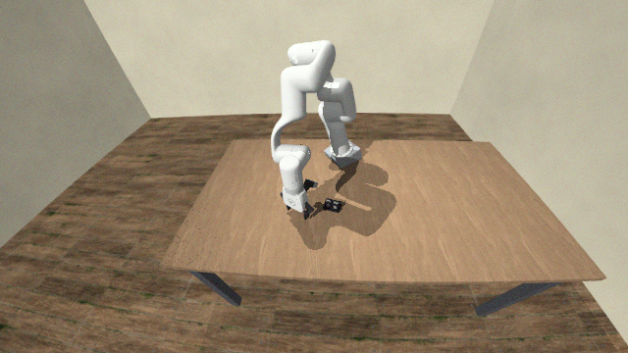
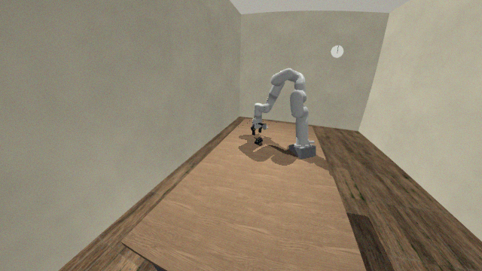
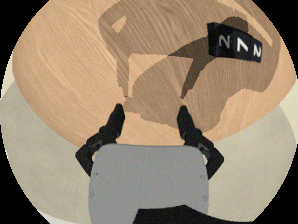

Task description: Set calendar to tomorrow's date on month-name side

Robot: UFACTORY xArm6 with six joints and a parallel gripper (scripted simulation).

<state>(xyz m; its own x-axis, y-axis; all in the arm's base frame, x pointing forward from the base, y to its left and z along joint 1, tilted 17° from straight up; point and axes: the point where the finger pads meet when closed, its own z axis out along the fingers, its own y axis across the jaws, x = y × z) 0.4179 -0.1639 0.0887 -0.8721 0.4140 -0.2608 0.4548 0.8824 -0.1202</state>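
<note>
The calendar (image 1: 331, 209) (image 2: 257, 143) (image 3: 233, 46) is a small black group on the table. In the wrist view it lies at the upper right and shows three white characters in a row: a 7-like one between two that look like a 2 or N turned sideways. Tray and cubes are black and hard to tell apart; the month's name is not readable. My gripper (image 1: 297, 212) (image 2: 257, 132) (image 3: 151, 111) is open and empty, above the table. In the top view it is left of the calendar.
The wooden table (image 1: 442, 221) (image 2: 256, 196) (image 3: 55, 65) carries the arm's base (image 1: 342, 155) (image 2: 303, 150), which stands behind the calendar in the top view. The arm's shadow falls around the calendar. The table's left edge is beyond the gripper in the top view.
</note>
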